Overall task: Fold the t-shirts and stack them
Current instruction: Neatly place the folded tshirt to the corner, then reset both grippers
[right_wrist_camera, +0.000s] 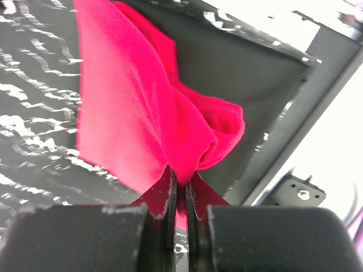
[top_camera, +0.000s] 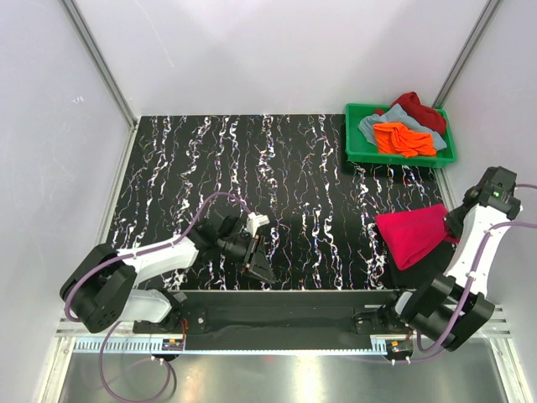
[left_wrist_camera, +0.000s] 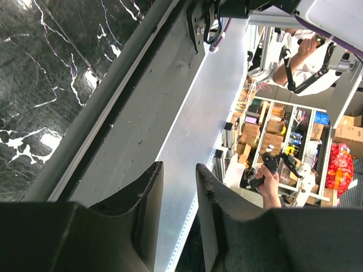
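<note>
A bright pinkish-red t-shirt (top_camera: 411,233) hangs bunched at the table's right front edge, above the surface. My right gripper (top_camera: 454,228) is shut on its cloth; the right wrist view shows the jaws (right_wrist_camera: 181,180) pinching a fold of the shirt (right_wrist_camera: 130,107). An orange t-shirt (top_camera: 403,137), a grey-blue one (top_camera: 373,123) and a dark red one (top_camera: 417,107) lie in the green crate (top_camera: 357,155) at the back right. My left gripper (top_camera: 260,270) is open and empty at the table's front edge, left of centre; its jaws (left_wrist_camera: 178,175) point past the edge.
The black marbled table (top_camera: 252,185) has white walls at the back and sides. The left wrist view shows the metal front rail (left_wrist_camera: 170,113) below the table edge.
</note>
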